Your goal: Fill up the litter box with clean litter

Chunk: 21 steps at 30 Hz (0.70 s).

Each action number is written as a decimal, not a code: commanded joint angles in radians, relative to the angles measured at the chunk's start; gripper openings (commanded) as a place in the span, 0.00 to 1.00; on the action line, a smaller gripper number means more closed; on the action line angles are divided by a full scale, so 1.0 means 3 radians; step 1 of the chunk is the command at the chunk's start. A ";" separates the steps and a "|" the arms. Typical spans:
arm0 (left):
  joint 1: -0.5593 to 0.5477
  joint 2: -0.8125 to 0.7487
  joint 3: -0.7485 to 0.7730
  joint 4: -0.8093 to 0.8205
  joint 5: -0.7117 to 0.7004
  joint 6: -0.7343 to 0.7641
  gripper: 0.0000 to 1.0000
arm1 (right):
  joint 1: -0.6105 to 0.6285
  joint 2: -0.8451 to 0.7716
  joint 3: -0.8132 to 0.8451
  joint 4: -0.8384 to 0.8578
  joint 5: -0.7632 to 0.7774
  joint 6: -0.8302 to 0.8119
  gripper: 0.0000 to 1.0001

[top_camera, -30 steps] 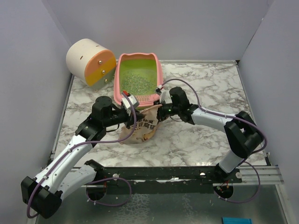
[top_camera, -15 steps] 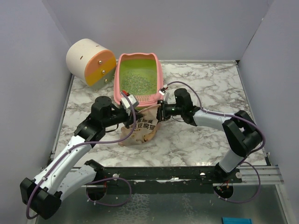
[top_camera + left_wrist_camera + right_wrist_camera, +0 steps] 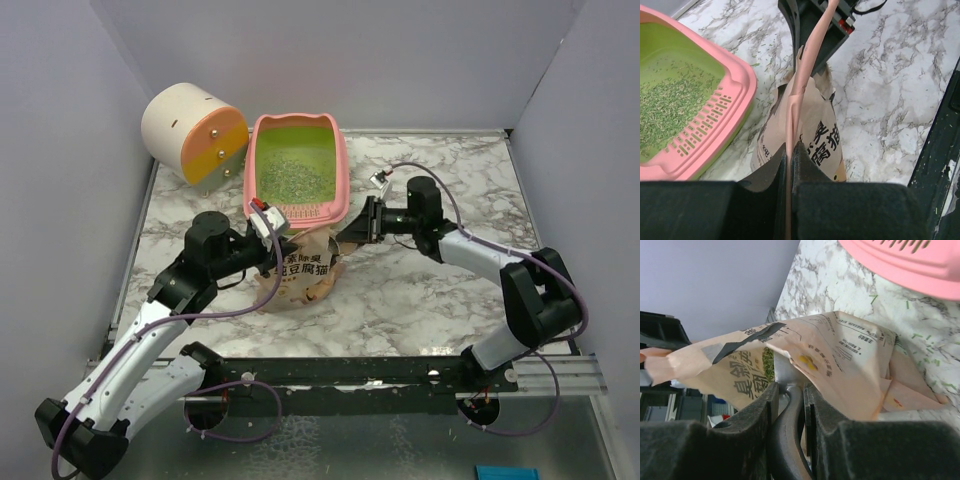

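Litter box (image 3: 343,172): far side of table (image 3: 440,300), slotted ledge at its near end.
Litter (image 3: 292,175): inside the box.
Cylinder (image 3: 193,133): just left of the box.
Pouch (image 3: 300,275): just before the box's near end.
Left gripper (image 3: 790,150): before the box's near-left corner, pinching the pouch's top edge.
Right gripper (image 3: 790,390): before the near-right corner, clamping the scoop (image 3: 784,374), which reaches into the pouch's mouth.

White marbled table (image 3: 430,300) carries the litter box (image 3: 304,212) at the back; cream-and-orange cylinder (image 3: 190,130) beside it; tan pouch (image 3: 300,275) in front.
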 commanded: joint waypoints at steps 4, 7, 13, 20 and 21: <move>0.0014 -0.0158 0.0145 0.0277 -0.0027 0.0061 0.00 | -0.0344 -0.0342 -0.0047 -0.0241 -0.0250 -0.0017 0.01; 0.0014 -0.0163 0.0133 0.0277 -0.0031 0.0062 0.00 | -0.0462 -0.0431 -0.0054 -0.0286 -0.0314 -0.0012 0.01; 0.0014 -0.0145 0.0088 0.0321 -0.0059 0.0034 0.00 | -0.0681 -0.0582 -0.0076 -0.0349 -0.0453 0.0054 0.01; 0.0014 -0.0189 0.0028 0.0422 -0.0049 -0.0013 0.02 | -0.0839 -0.0663 -0.0193 -0.0292 -0.0574 0.0205 0.01; 0.0014 -0.0195 0.0025 0.0428 -0.0051 -0.0017 0.02 | -0.0859 -0.0668 -0.0215 -0.0261 -0.0591 0.0235 0.01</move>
